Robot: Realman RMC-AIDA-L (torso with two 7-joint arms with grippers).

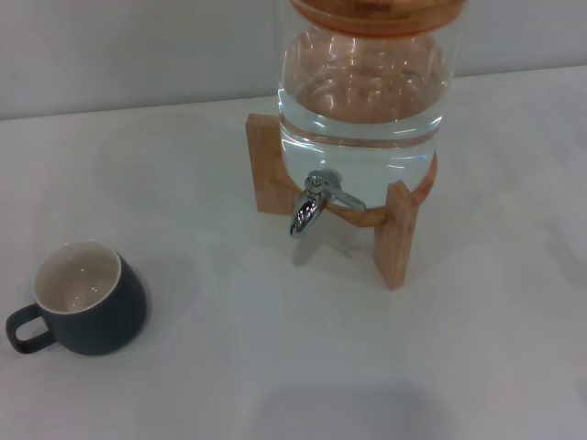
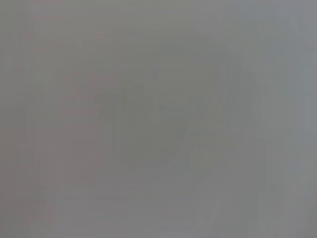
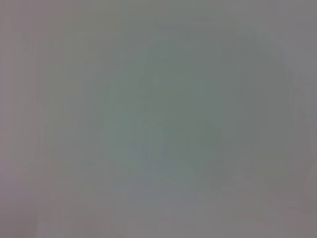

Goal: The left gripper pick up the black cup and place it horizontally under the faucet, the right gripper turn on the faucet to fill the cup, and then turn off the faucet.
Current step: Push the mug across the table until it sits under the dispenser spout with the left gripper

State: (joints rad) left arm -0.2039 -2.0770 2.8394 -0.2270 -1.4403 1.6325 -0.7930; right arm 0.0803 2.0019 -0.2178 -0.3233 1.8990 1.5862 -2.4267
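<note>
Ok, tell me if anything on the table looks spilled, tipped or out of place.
Nothing stands out. The dark grey mug stands upright and empty on the white table, apart from the chrome faucet, which isn't dripping.

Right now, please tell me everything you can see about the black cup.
The black cup is a small rounded mug, dark slate-grey outside and cream-white inside, apparently glazed ceramic. It has one loop handle pointing toward the robot's left. It stands upright and looks empty, on the white table, well to the left of the faucet, not under it. Nothing touches it except the table; no gripper is in view.
</note>
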